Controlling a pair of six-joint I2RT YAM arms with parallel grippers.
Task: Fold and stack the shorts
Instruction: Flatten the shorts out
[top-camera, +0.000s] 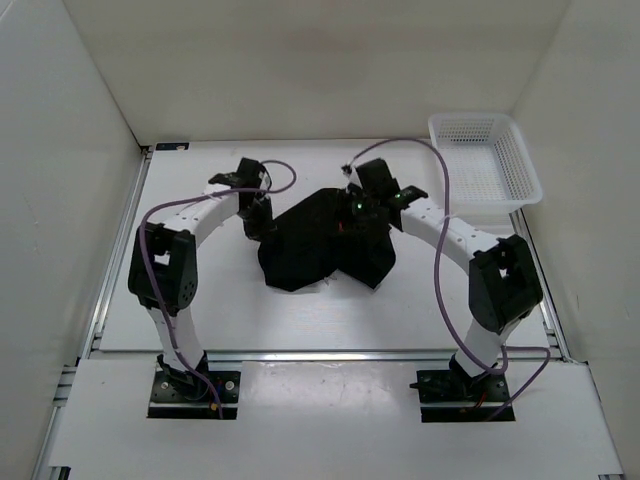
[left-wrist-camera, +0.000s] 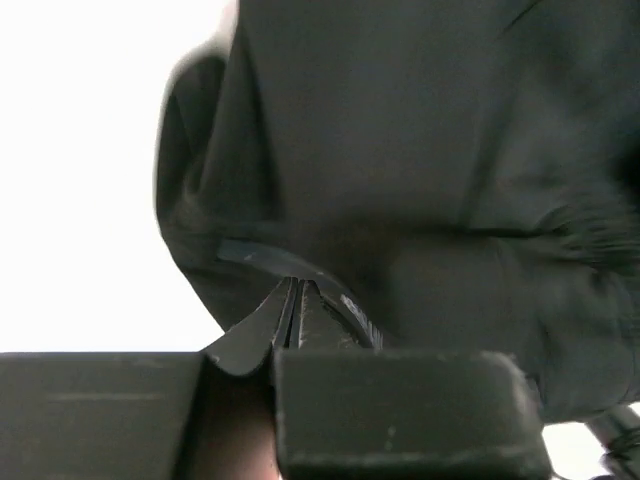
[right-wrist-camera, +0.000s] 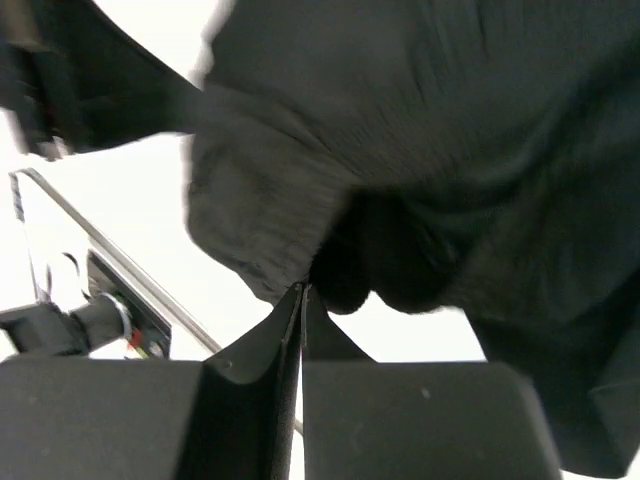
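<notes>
Left hand (top-camera: 260, 222) is clenched on the shorts (top-camera: 322, 245), its fingers (left-wrist-camera: 247, 338) pressed together over a folded hem at the cloth's left edge. The right hand (top-camera: 357, 205) grips them likewise, its fingers (right-wrist-camera: 252, 348) meeting on the gathered, ribbed edge near the cloth's middle. Beneath both spreads the white surface (top-camera: 230, 310). The shorts lie near its middle, between the two arms, as a crumpled black heap with layers folded over one another and points of cloth sticking out toward the near edge. A white mesh basket (top-camera: 485, 165) sits at the far right corner, well apart from the cloth.
</notes>
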